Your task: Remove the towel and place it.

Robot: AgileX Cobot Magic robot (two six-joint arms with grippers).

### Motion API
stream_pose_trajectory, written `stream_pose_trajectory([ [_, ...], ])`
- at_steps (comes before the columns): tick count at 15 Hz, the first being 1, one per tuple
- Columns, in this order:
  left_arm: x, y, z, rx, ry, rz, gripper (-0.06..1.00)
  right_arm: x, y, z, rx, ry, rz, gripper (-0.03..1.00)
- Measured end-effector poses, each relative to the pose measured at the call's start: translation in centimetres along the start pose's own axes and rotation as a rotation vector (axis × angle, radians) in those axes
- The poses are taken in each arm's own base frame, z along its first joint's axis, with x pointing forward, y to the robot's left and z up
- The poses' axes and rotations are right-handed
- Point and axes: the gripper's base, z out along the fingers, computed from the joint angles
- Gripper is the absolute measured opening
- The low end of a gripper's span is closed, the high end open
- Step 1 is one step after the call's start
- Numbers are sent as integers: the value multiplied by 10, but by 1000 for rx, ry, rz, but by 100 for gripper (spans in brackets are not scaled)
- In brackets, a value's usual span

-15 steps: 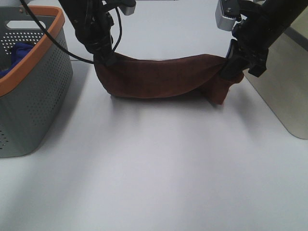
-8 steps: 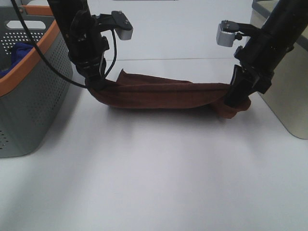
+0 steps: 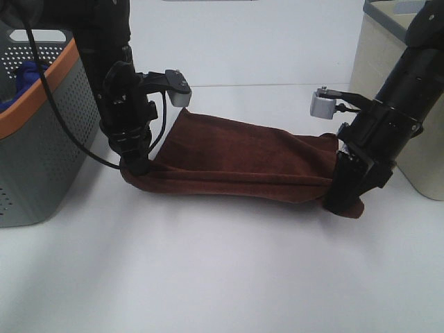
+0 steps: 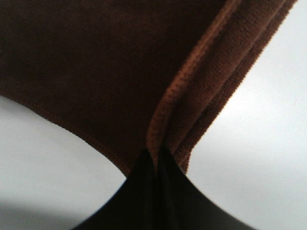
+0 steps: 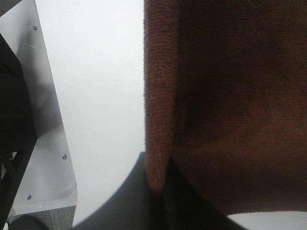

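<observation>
one maroon towel [image 3: 243, 158], two grippers, left gripper [image 3: 136, 165], right gripper [image 3: 341, 201], one grey basket [image 3: 43, 139] left of towel, one blue cloth [image 3: 26, 78] inside basket, one beige bin [image 3: 388, 83] right of towel

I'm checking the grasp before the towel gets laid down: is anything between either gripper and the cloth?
Nothing visible. The left gripper and the right gripper each pinch an end of the towel directly; both wrist views show cloth clamped between the fingers. The table in front looks bare.
</observation>
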Motion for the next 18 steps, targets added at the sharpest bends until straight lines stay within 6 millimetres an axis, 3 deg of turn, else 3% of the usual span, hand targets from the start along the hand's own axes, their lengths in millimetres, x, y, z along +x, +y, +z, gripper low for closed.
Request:
stream_pose_trajectory([
  [5, 1, 1, 3, 4, 10, 35, 15, 13, 7, 15, -30, 15, 59, 0],
  [8, 1, -3, 8, 36, 2, 21, 28, 14, 8, 16, -36, 10, 155, 18],
  [13, 1, -3, 8, 39, 0, 10, 37, 12, 2, 16, 30, -22, 407, 81],
  [15, 1, -3, 8, 44, -3, -45, 37, 11, 2, 16, 26, -28, 457, 89],
  [18, 0, -2, 8, 32, -12, -160, 43, 8, 5, 8, 36, -54, 561, 90],
])
